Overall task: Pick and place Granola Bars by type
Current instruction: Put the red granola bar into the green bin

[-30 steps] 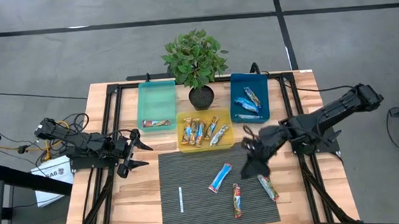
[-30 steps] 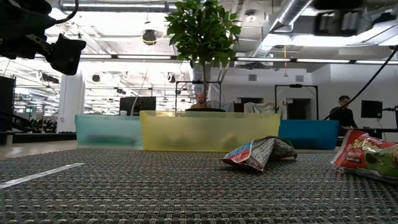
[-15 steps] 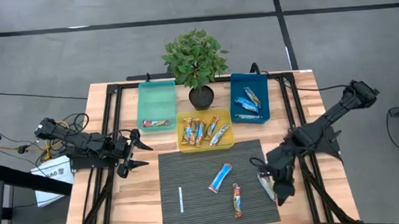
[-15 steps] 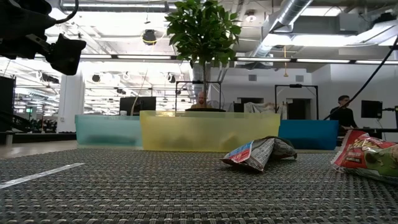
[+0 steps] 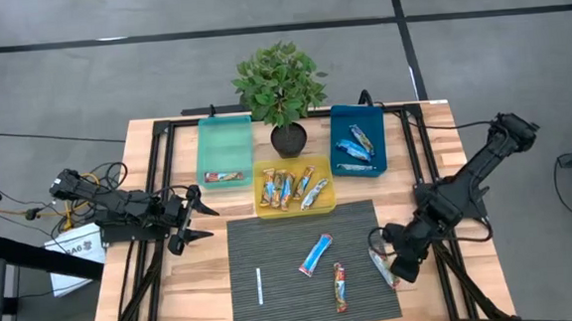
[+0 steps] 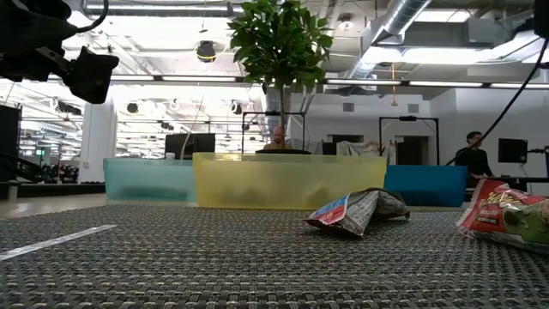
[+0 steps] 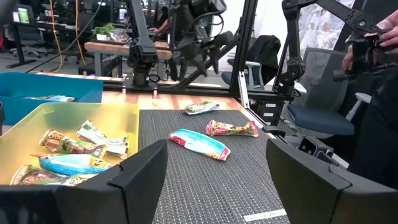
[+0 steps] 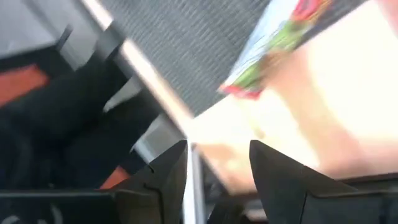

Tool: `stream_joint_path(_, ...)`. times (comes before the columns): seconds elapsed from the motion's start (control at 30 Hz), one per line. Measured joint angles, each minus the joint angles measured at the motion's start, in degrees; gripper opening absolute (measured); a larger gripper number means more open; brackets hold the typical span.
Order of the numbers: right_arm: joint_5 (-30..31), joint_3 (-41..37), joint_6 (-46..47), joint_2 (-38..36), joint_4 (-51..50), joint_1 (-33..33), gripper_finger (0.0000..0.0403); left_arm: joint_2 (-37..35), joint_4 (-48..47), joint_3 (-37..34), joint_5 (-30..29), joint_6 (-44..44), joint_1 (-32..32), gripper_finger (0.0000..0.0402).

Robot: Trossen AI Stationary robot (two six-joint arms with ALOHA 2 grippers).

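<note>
Three granola bars lie flat on the dark mat: a blue one (image 5: 316,254), a red-orange one (image 5: 340,287) and a green-orange one (image 5: 382,267) at the mat's right edge. My right gripper (image 5: 402,265) is well above the table, near that green-orange bar (image 8: 280,43), on its right side. Its fingers are open and touch nothing; the bar lies well below their tips. My left gripper (image 5: 192,222) waits open above the table's left side, facing the mat (image 7: 205,162).
A teal bin (image 5: 224,149) holds one red-orange bar. The yellow bin (image 5: 294,187) holds several mixed bars and the blue bin (image 5: 356,141) holds blue bars. A potted plant (image 5: 279,86) stands between the bins. A thin white stick (image 5: 259,287) lies on the mat's left part.
My right gripper has moved from above the mat's far right corner toward the table's near right side, and down. It is still moving beside the green-orange bar. The bars and my left arm have stayed where they were.
</note>
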Motion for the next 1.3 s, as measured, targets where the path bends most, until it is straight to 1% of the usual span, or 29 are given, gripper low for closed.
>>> stream_joint_path(0.13, 7.27, 0.0, 1.95, 0.64, -2.16, 1.32, 0.0166, 0.0, 0.0, 0.02, 0.02, 0.0, -0.02, 0.0265)
stream_joint_path(0.23, 9.46, 0.0, 2.06, 2.51, -2.25, 1.59, 0.0165, 0.01, 0.0, 0.02, 0.02, -0.01, -0.02, 0.0265)
stream_joint_path(0.5, 11.57, 0.0, 1.84, 9.44, -0.66, 3.26, 0.0167, 0.02, 0.0, 0.02, 0.02, 0.0, 0.0, 0.0265)
stream_joint_path(0.87, 12.29, 0.0, -0.52, 17.69, 3.53, 1.81, 0.0166, 0.01, 0.0, 0.01, 0.02, 0.0, -0.01, 0.0265)
stream_joint_path(1.3, 13.41, 0.0, -3.46, 23.0, 6.84, 0.4, 0.0168, 0.02, 0.0, 0.02, 0.04, 0.0, -0.02, 0.0265)
